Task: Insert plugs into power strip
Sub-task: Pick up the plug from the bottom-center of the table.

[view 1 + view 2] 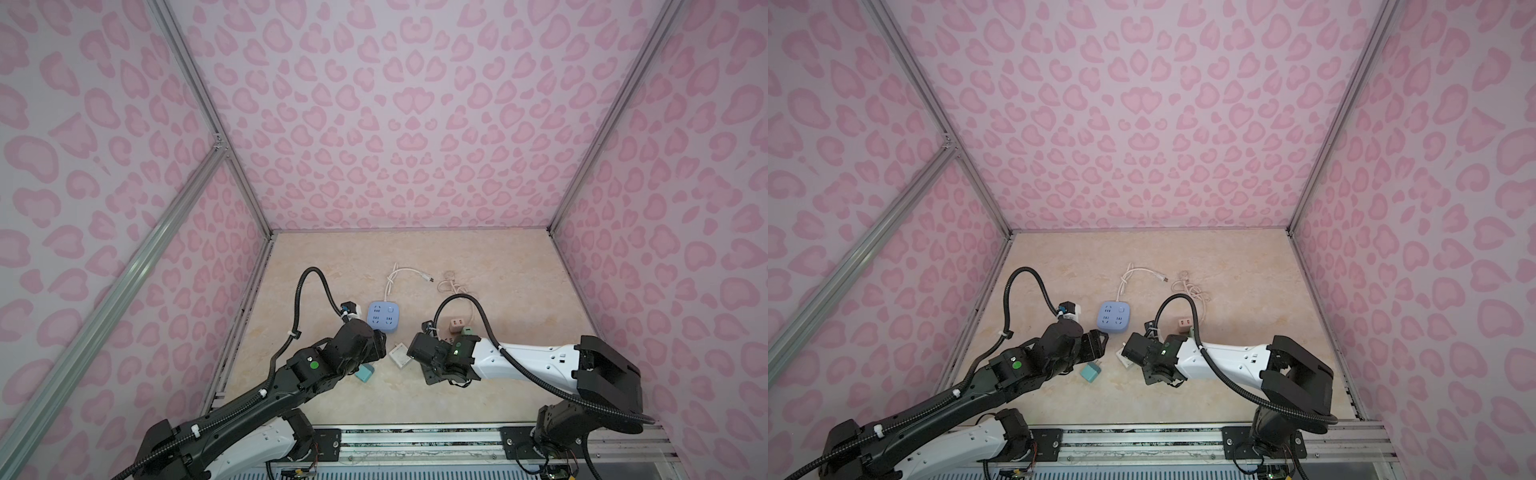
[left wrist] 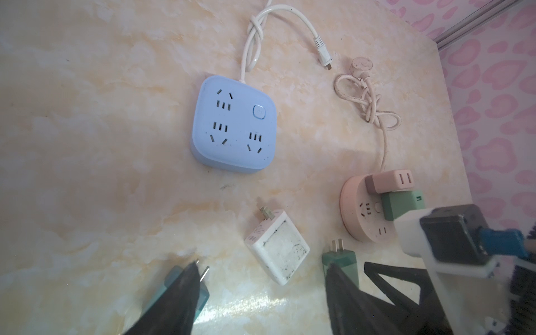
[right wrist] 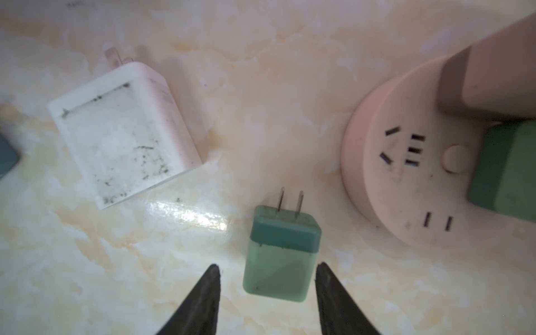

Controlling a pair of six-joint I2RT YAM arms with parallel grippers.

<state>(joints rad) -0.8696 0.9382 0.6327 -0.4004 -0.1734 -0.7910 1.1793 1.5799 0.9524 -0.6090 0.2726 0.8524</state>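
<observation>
Your right gripper [image 3: 268, 265] stands open astride the loose mint-green two-prong plastic plug [image 3: 280, 255]. A sliver of table shows on each side, so you grip nothing yet. The plug lies flat on the cream marble-pattern tabletop [image 2: 87, 116], prongs pointing away from the fingers with the round pink power strip [image 3: 406, 185] just to its right. That lie lets you close on its two side faces, though I judge it must be tipped prong-down before insertion.

The pink strip already carries the pinkish-tan blocky plug [image 2: 390, 181] and a second mint-green plug [image 2: 401, 204], side by side; one three-slot and one two-slot outlet look free. Loose nearby are the flat white square adapter [image 3: 124, 130] and the teal plug [image 1: 1090, 371], the latter near your left gripper [image 2: 261, 265]. The square pale-blue power strip [image 2: 235, 124] holds no plug.

Right arm: forearm low and near level, reaching in from the right, wrist pitched down.
Left arm: stretched forward, jaws spread wide and empty, hovering just short of the blue strip
</observation>
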